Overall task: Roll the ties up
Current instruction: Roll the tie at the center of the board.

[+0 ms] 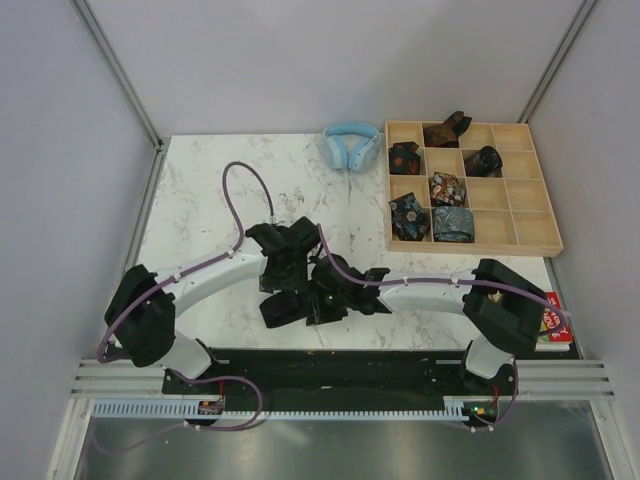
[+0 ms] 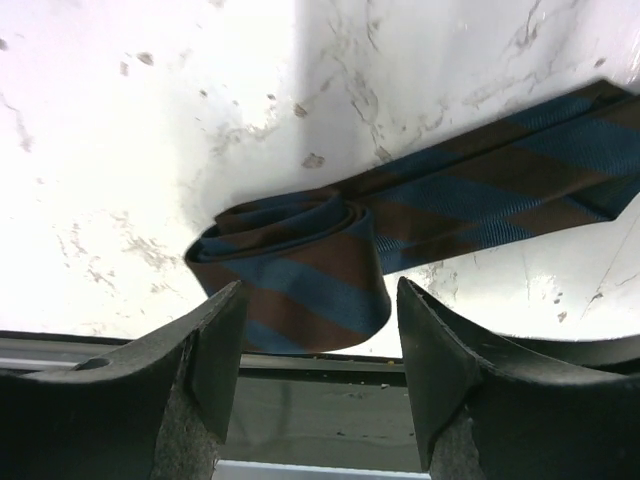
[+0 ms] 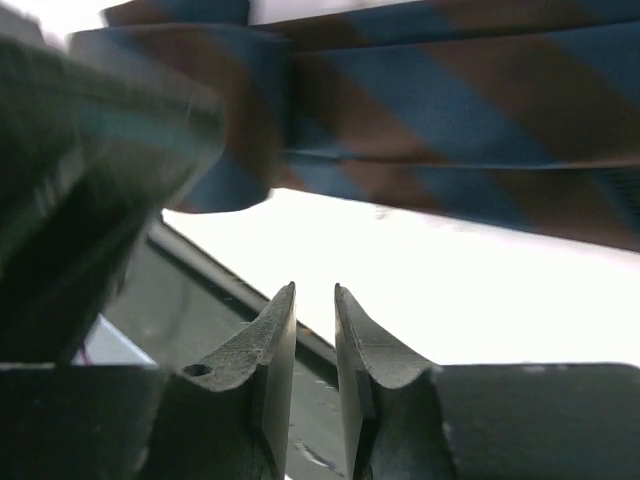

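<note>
A blue and brown striped tie lies near the table's front edge, one end wound into a loose roll [image 2: 300, 275] and the tail [image 2: 500, 190] flat to the right. My left gripper [image 2: 320, 330] is open, its jaws either side of the roll and just short of it. My right gripper [image 3: 315, 300] is almost shut with a narrow gap and nothing in it, just short of the tie's flat part [image 3: 450, 130]. In the top view both grippers [image 1: 285, 300] [image 1: 325, 300] meet at the front middle and cover most of the tie.
A wooden compartment tray [image 1: 470, 247] at the back right holds several rolled ties [image 1: 409, 216]. Light blue headphones [image 1: 350, 145] lie left of it. A red box [image 1: 555, 325] sits by the right arm's base. The black front rail [image 2: 320, 400] is just in front of the roll.
</note>
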`<state>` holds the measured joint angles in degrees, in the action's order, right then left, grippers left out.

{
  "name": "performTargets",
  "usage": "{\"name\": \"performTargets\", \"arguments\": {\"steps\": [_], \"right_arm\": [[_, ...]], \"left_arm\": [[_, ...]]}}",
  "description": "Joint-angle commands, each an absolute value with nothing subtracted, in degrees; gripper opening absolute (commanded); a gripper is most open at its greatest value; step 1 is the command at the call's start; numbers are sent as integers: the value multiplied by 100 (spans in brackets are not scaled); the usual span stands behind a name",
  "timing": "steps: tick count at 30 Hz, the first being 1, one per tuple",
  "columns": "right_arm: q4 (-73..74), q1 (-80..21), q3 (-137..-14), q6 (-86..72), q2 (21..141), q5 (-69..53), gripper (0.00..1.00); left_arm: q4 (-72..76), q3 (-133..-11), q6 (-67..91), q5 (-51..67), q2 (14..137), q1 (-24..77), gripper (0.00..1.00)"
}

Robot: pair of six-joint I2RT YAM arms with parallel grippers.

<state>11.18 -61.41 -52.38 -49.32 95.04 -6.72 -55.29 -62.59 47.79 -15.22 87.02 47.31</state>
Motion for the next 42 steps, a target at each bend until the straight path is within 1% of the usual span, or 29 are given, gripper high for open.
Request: {"name": "performTargets", "arguments": {"steps": [1, 4, 7, 8, 10, 12, 20, 26, 33, 35, 40, 42], "right_arm": [[528, -6486, -5239, -5159, 9299, -484, 29], [98, -6653, -5098, -5334, 9272, -439, 30], [-499, -6767, -4949, -5510, 9404, -492, 30], [-675, -6802, -4896, -5554, 9491, -536, 30], [-1220, -6820, -4738, -5668, 9597, -624, 29], [-1650, -6855, -4641, -5774, 9764, -668, 29], [-2285, -6882, -4667, -5555, 10300, -528, 28], [-2592, -6864, -4588, -5362, 10467, -317, 28], [-3417, -6864, -4413, -5194, 10872, -229, 28], [-3585, -6873, -4368, -5168, 11003, -202, 28], [-3841, -6820, -4315, -5107, 11215, -132, 27], [-3876, -6785, -4324, -5080, 11276, -79, 27]], "left_arm": [[-5441, -6382, 4413, -1899, 8245, 4343, 66], [-5055, -6092, 4097, -1557, 8060, 3694, 61], [-4624, -5854, 3780, -1056, 8068, 3228, 51], [-4536, -5819, 3666, -950, 8112, 3139, 47], [-4369, -5766, 3560, -687, 8296, 2946, 41], [-4263, -5766, 3428, -458, 8446, 2874, 34], [-4157, -5669, 3217, 210, 8938, 2725, 22], [-4166, -5467, 3252, 570, 8965, 2707, 22], [-4201, -5282, 3243, 922, 9044, 2672, 22], [-4227, -5300, 3112, 1185, 9193, 2637, 22], [-4377, -5352, 3015, 1371, 9290, 2523, 19], [-4412, -5379, 2945, 1564, 9316, 2470, 15]]}}
